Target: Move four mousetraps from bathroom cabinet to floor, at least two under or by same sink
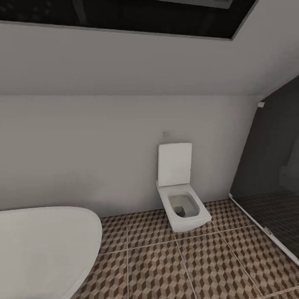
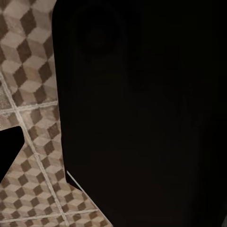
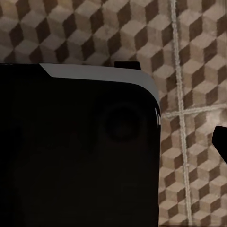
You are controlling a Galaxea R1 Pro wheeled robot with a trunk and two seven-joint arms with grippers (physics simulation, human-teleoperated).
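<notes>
A toilet (image 1: 180, 199) against the wall, a bathtub (image 1: 41, 249) and the cube-patterned bathroom floor (image 1: 174, 270) are seen. No mousetrap is seen on the tiles, so where the mousetraps are cannot be told; all the placing is judged still to be done. The state of either gripper cannot be told.

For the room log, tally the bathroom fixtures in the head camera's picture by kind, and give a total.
Toilet, white, square, lid up: 1
Bathtub, white, rounded, partly out of frame: 1
Shower enclosure, dark glass: 1
Total: 3 fixtures, all on or beside the cube-pattern tiled floor.
</notes>
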